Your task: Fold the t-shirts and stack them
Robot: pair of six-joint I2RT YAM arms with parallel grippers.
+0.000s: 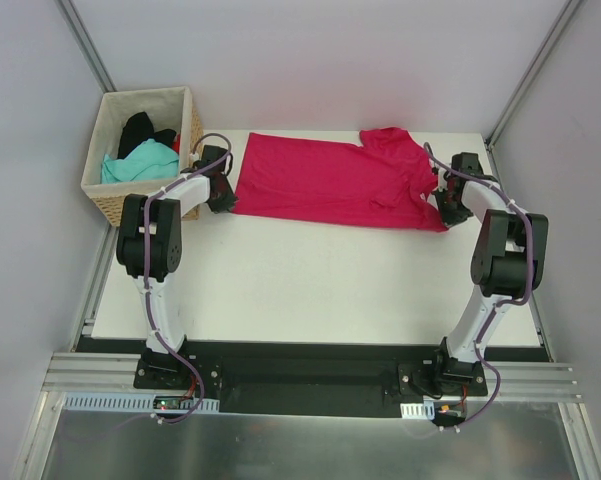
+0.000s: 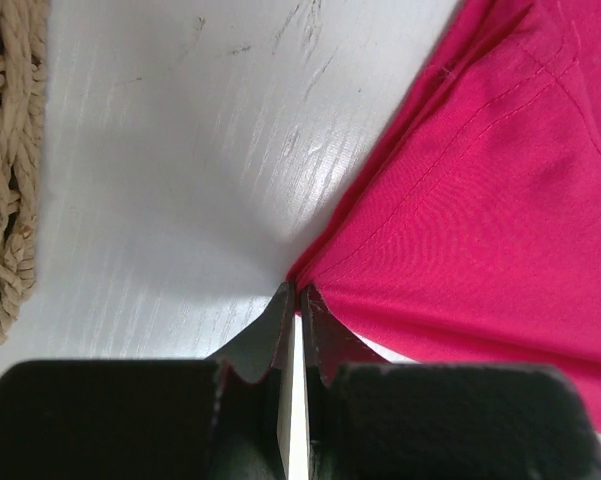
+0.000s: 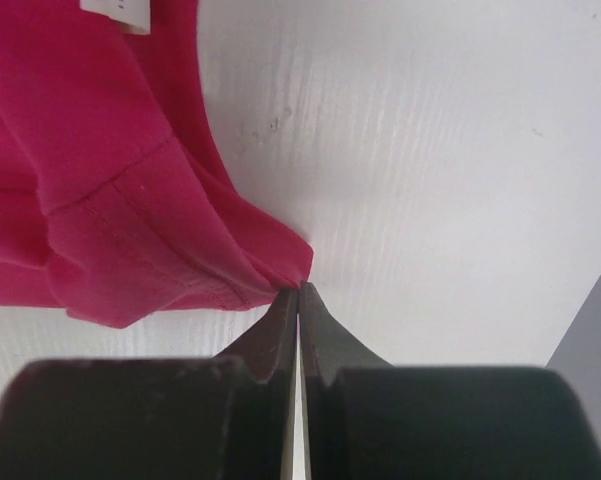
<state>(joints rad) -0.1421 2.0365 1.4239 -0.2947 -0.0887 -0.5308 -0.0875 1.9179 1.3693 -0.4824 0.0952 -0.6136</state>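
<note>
The crimson-pink t-shirt (image 1: 330, 185) lies spread along the table's (image 1: 310, 290) far edge, and the first fold looks to be in hand. The left gripper (image 2: 297, 300) pinches a hem corner beside the wicker basket (image 1: 105, 203) at the far left corner, and the right gripper (image 3: 298, 298) pinches a seamed corner at the neck end. Next, I judge, both should lift together and carry that edge across. The teal t-shirt (image 1: 140, 165) and black t-shirt (image 1: 138, 130) lie in the basket. The white neck label's (image 3: 120, 12) print is unreadable.
</note>
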